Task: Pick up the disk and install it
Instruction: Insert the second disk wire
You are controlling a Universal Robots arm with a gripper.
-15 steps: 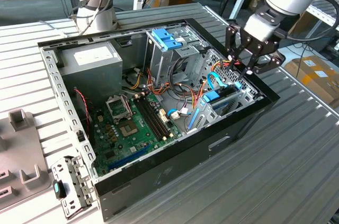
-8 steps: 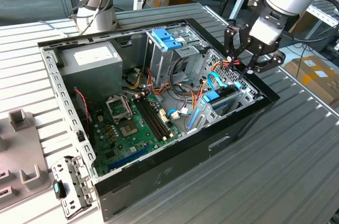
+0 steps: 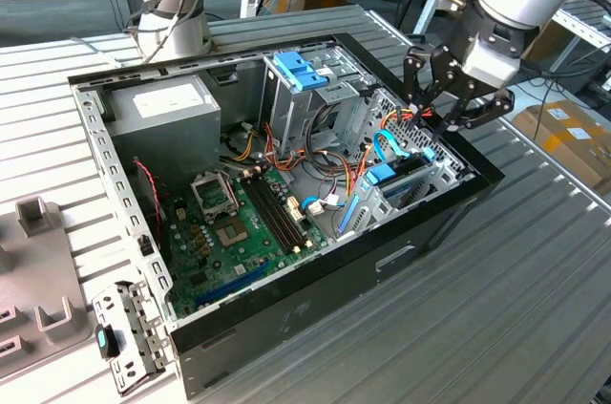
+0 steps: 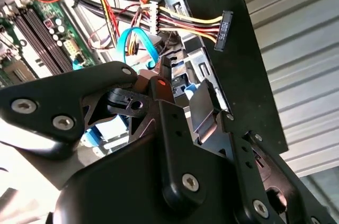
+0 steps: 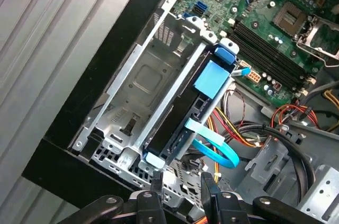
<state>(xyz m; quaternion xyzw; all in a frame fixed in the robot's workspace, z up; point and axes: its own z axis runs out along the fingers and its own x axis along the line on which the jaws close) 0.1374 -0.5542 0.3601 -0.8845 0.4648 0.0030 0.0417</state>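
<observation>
The disk [image 5: 172,128] stands on edge in the silver drive cage [image 5: 137,83] at the corner of the open computer case [image 3: 286,318], its light-blue carrier [image 5: 212,78] facing up. In the exterior view, the disk's blue carrier [image 3: 387,177] shows inside the case near that view's right. My gripper [image 3: 437,117] hovers just above the case's rim, over the cage. In both wrist views the gripper [image 5: 183,184] [image 4: 183,91] is open with nothing between its fingers, a short way above the disk's cable end.
A blue data cable [image 5: 217,147] and bundled power wires [image 4: 180,20] lie beside the cage. The motherboard [image 3: 239,223], power supply [image 3: 158,103] and a blue-latched bay [image 3: 301,70] are in the case. A second arm's base [image 3: 172,3], a grey fixture [image 3: 38,261] and a metal bracket [image 3: 129,337] stand outside.
</observation>
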